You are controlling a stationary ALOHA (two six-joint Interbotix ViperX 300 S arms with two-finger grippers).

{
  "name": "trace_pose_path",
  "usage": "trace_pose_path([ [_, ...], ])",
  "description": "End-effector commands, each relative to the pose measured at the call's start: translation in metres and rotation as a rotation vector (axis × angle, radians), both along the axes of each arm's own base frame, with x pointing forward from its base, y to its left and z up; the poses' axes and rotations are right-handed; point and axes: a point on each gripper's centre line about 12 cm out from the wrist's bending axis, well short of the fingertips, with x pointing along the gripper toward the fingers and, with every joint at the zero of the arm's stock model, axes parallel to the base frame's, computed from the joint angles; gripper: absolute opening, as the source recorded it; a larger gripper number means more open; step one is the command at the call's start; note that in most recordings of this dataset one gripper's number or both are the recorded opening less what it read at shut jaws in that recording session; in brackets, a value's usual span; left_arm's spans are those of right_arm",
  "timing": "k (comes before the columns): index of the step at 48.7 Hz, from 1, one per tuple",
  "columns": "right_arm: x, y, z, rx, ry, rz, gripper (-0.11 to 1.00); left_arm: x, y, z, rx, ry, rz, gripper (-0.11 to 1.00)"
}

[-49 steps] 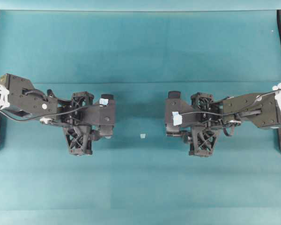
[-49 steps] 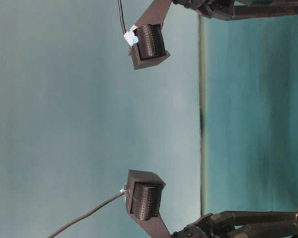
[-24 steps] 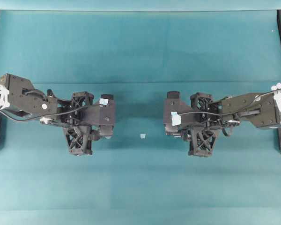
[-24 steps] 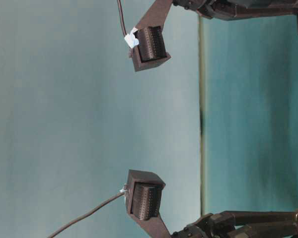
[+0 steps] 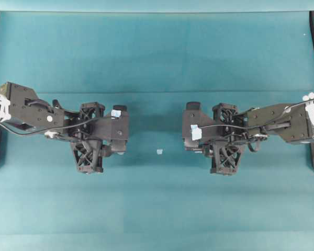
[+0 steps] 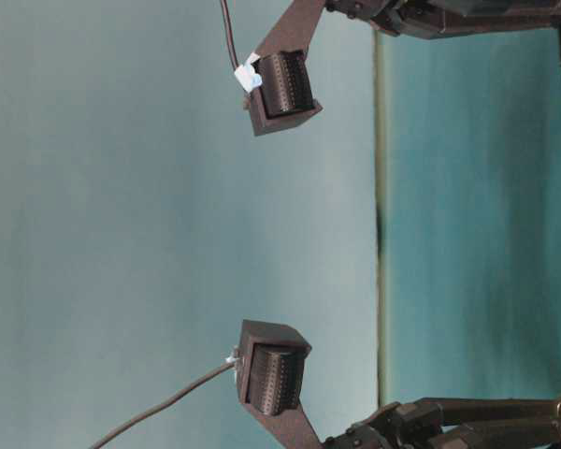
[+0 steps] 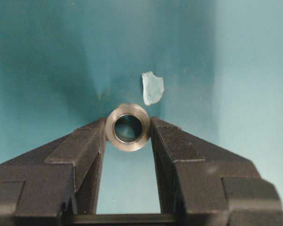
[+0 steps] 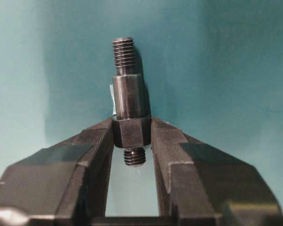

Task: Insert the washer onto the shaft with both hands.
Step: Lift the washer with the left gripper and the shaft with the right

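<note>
Fingers, left gripper (image 7: pixel 128 136): clenched on the washer (image 7: pixel 128 127), one fingertip pressing each side, bore facing the wrist camera.
Fingers, right gripper (image 8: pixel 130 136): clenched on the shaft (image 8: pixel 128 99) at its thick hex-like step; shaft lies along the gripper axis, long threaded end pointing away from the wrist, short threaded end between the fingers.
Washer: silvery ring, dark hole, held clear of the table; not resolvable from overhead.
Shaft: dark grey, stepped, off the table; partly hidden under the gripper body from overhead.
Arms, overhead: left gripper (image 5: pixel 126 135) and right gripper (image 5: pixel 183 135) face each other across the middle, well apart, roughly level.
Scrap (image 5: pixel 159 151): small pale bit on the teal table (image 5: pixel 157 63), between the two grippers; also seen just past the washer in the left wrist view.
Table-level view: both wrist camera housings and arm links visible, shaft's threaded end at the top-right edge.
</note>
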Motion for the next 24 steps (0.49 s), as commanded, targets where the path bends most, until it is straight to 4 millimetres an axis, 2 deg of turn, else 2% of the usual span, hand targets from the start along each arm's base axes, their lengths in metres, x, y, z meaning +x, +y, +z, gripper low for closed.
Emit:
trace_pose_path([
  [1,-0.0016,-0.0012,-0.0023,-0.005,0.011,0.006,0.01,0.0039,0.0007,0.0070,0.002,-0.024,0.000,0.36],
  [24,0.0016,0.0037,0.0040,-0.005,-0.011,0.021,0.01,0.0044,0.0007,0.0149,0.001,-0.048,0.003,0.36],
])
